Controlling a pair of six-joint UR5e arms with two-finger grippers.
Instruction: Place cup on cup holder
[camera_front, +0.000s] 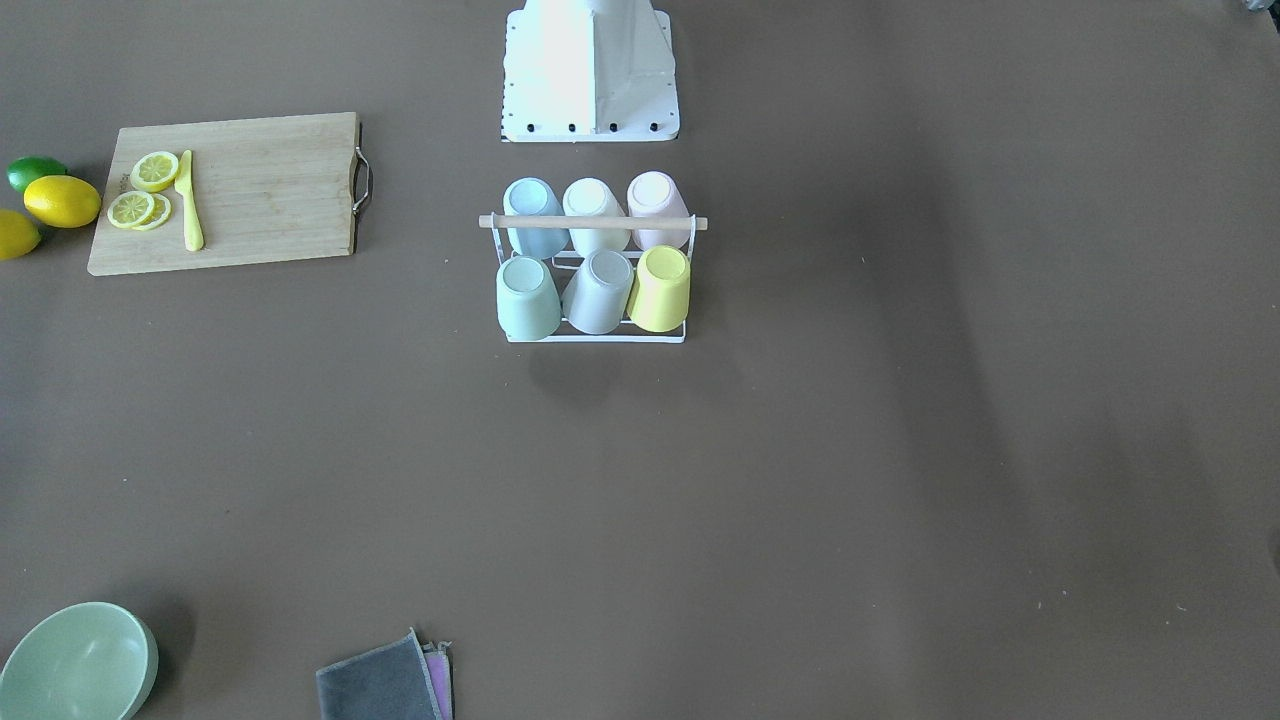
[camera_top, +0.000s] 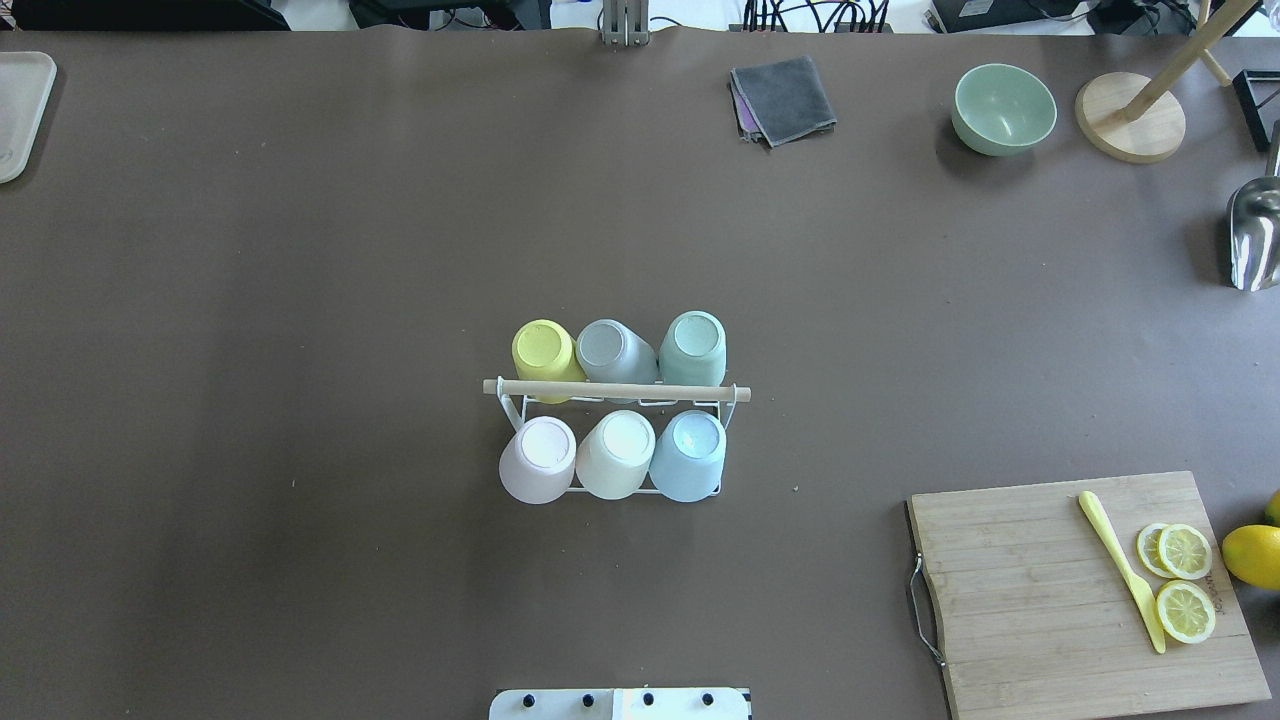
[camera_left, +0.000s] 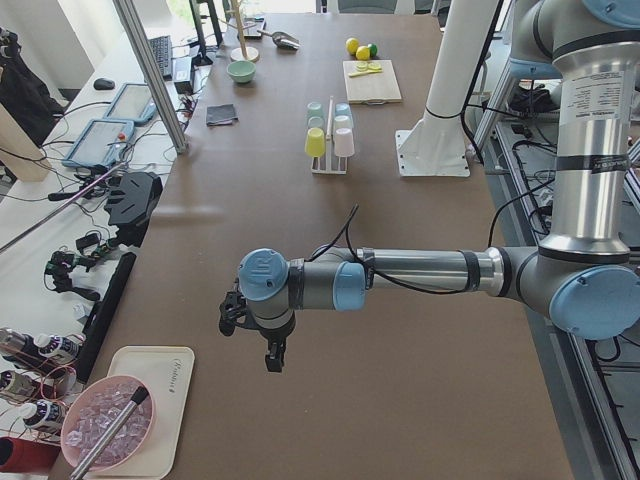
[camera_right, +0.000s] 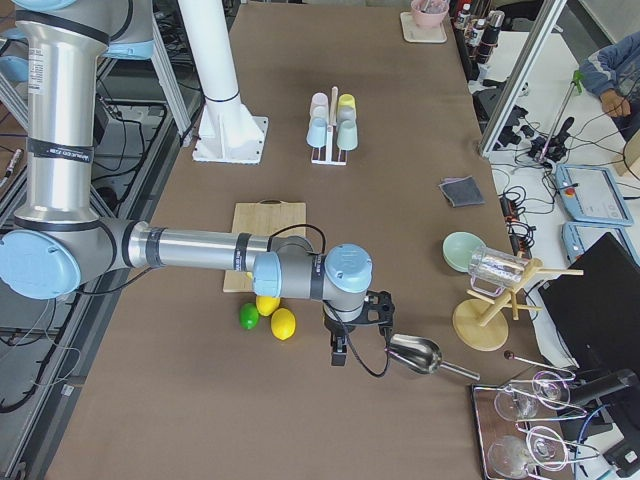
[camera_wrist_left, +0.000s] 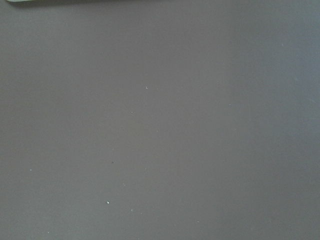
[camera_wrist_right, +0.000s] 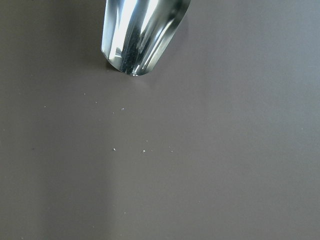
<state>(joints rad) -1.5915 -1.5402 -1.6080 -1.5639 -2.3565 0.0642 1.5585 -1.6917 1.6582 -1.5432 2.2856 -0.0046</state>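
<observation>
The cup holder (camera_top: 616, 390), a white wire rack with a wooden rod handle, stands mid-table; it also shows in the front view (camera_front: 596, 222). Six cups sit upside down on its prongs: yellow (camera_top: 543, 350), grey (camera_top: 608, 348), green (camera_top: 693, 343), pink (camera_top: 540, 455), cream (camera_top: 617, 450) and blue (camera_top: 690, 452). My left gripper (camera_left: 272, 355) hangs over bare table far to the left. My right gripper (camera_right: 340, 355) hangs far to the right beside a metal scoop (camera_right: 415, 355). Both show only in the side views, and both are wide open.
A wooden cutting board (camera_top: 1050, 600) with lemon slices and a yellow knife lies at the near right, with lemons beside it. A green bowl (camera_top: 1003, 108), folded cloths (camera_top: 783, 98) and a wooden stand (camera_top: 1130, 118) sit at the far edge. A tray (camera_top: 20, 110) is far left.
</observation>
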